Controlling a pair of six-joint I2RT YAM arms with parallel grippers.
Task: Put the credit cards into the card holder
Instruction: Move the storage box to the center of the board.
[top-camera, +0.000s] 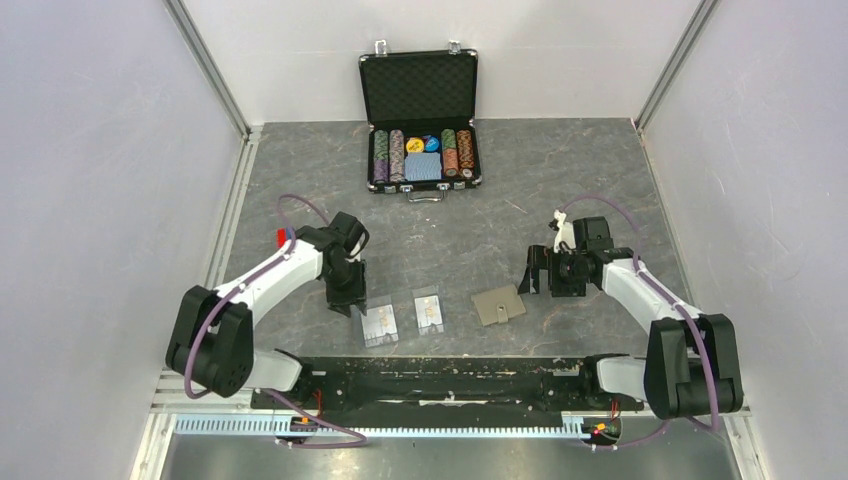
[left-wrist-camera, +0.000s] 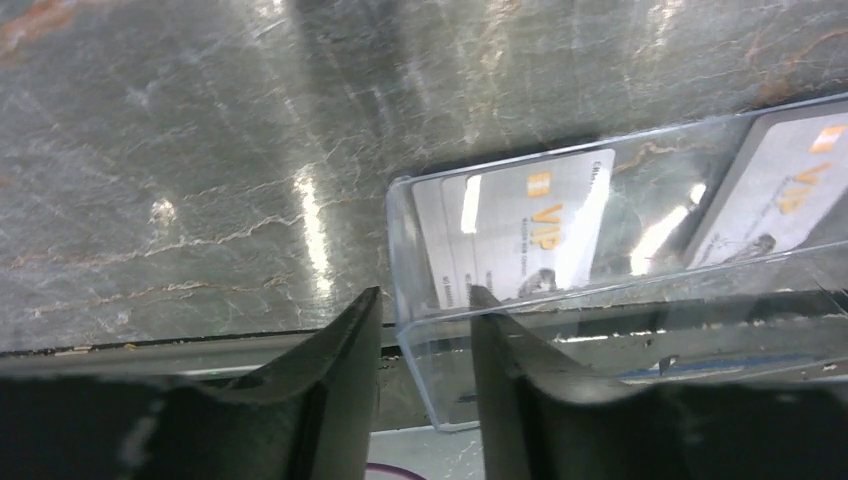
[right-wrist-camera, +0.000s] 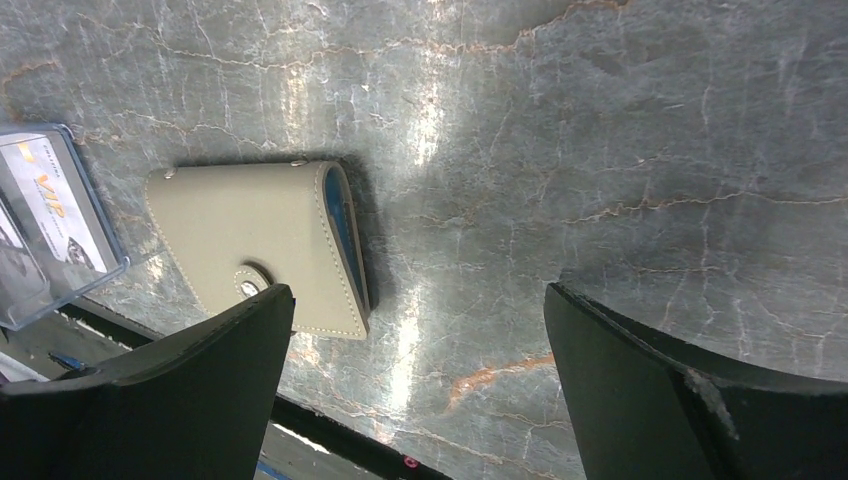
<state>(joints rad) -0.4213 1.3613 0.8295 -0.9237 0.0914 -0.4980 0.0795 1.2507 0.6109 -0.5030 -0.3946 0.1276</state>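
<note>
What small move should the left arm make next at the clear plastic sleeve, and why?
Likely close the left gripper: its fingers straddle the end wall of the clear plastic sleeve holding a whitish-grey rectangular credit card, with a gap left, so it is not gripped yet.

In the right wrist view, the card holder (right-wrist-camera: 255, 235) has its near corner and part of its clasp (right-wrist-camera: 250, 283) behind a finger (right-wrist-camera: 180, 390) of the right gripper (right-wrist-camera: 419, 288). Left of the card holder, a clear sleeve (right-wrist-camera: 75, 270) and its credit card (right-wrist-camera: 45, 200) run off the picture's edge. Farther left of the card holder, in the left wrist view, the other end of the same sleeve (left-wrist-camera: 420, 260) passes behind a finger (left-wrist-camera: 540, 400) of the left gripper (left-wrist-camera: 427, 292), and the small print on its card (left-wrist-camera: 520, 235) is blurred.
</note>
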